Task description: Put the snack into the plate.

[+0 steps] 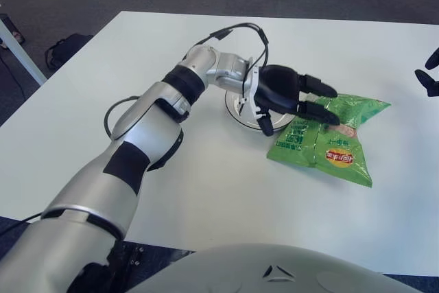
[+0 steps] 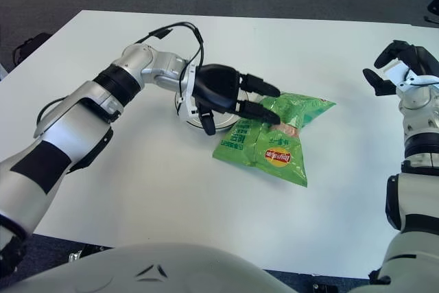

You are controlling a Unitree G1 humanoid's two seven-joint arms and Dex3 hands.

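A green snack bag (image 1: 333,149) lies on the white table (image 1: 137,101), its left end under my left hand (image 1: 302,111). The black fingers (image 1: 317,87) stretch over the top of the bag while the thumb (image 1: 266,127) sits at its near left edge, not pinching it. The hand hovers over the white plate (image 1: 233,110), which it hides almost entirely; only the left and near rim shows. The rest of the bag lies to the right of the plate. My right hand (image 2: 387,66) shows at the far right edge of the table, fingers loosely curled, holding nothing.
A cable (image 1: 236,29) loops above my left wrist. The table's far edge meets dark floor, where a black bag (image 1: 65,49) lies at the left.
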